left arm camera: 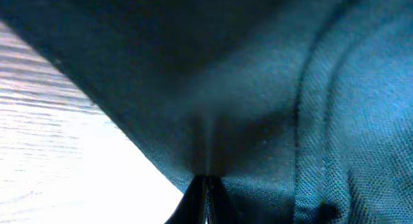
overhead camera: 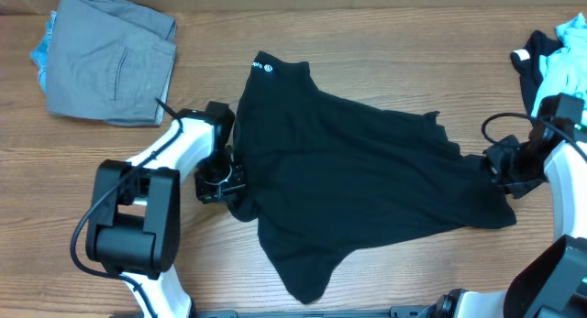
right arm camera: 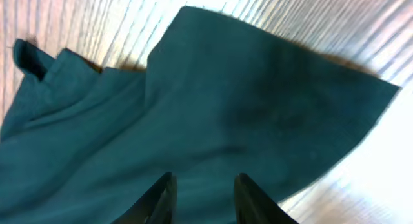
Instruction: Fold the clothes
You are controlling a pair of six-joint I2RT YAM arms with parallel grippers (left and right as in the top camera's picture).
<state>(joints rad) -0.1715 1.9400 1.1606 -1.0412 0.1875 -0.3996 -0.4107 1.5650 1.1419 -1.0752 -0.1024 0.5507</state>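
Note:
A black T-shirt lies rumpled across the middle of the wooden table, its collar with a small white round logo at the back left. My left gripper is at the shirt's left edge. In the left wrist view its jaws are shut on a pinch of the dark fabric. My right gripper is at the shirt's right edge. In the right wrist view the right gripper stands open just over the cloth, with nothing pinched between the fingers.
Folded grey trousers lie at the back left on a light blue garment. A heap of black and light blue clothes sits at the back right edge. Bare wood shows behind the shirt and along the front.

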